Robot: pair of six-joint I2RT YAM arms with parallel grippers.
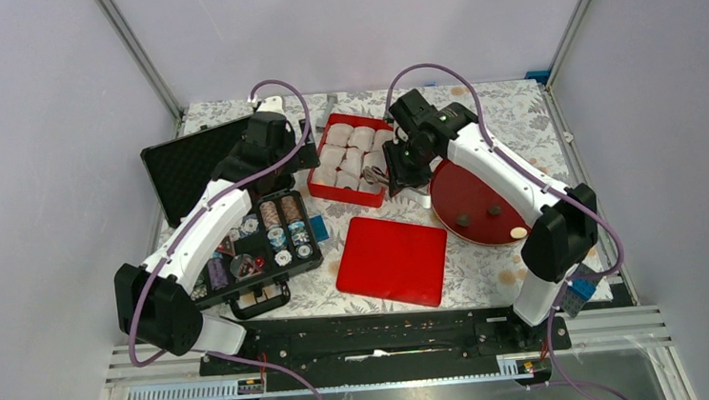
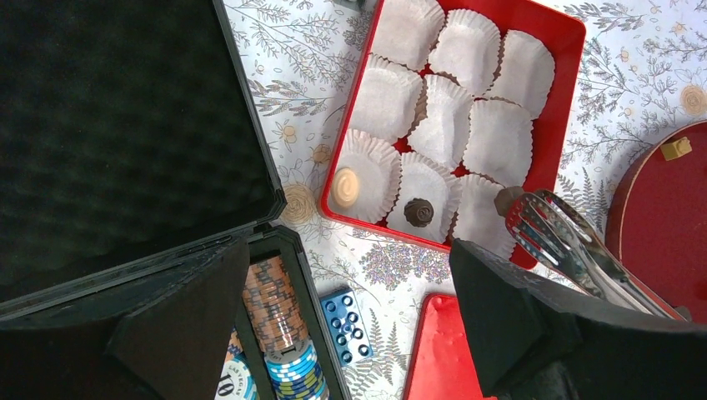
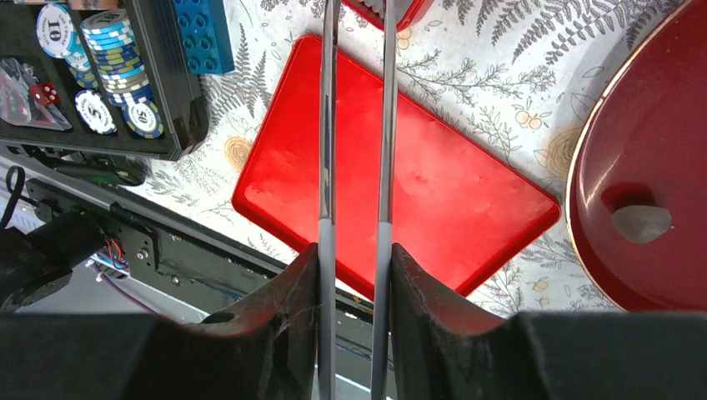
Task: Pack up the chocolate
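From above, the right hand point(image 1: 403, 166) reaches over the red box point(image 1: 341, 197) at its near corner. At least four chocolates point(image 1: 494, 211) lie on the plate point(image 1: 465, 191). The left wrist view shows the left hand point(image 2: 346, 250) spread wide and empty, and the tongs point(image 2: 560, 242) apparently pinching a brown piece point(image 2: 507, 200) over the corner cup point(image 2: 479, 218). In the right wrist view, that hand is clamped on the tongs, their long axis pointing toward the box.

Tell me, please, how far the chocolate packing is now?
Done: a tan chocolate and a dark chocolate sit in paper cups of the red box. In hand: the right fingers grip tongs carrying a brown piece over the box. Left: at least four pieces on the round plate.
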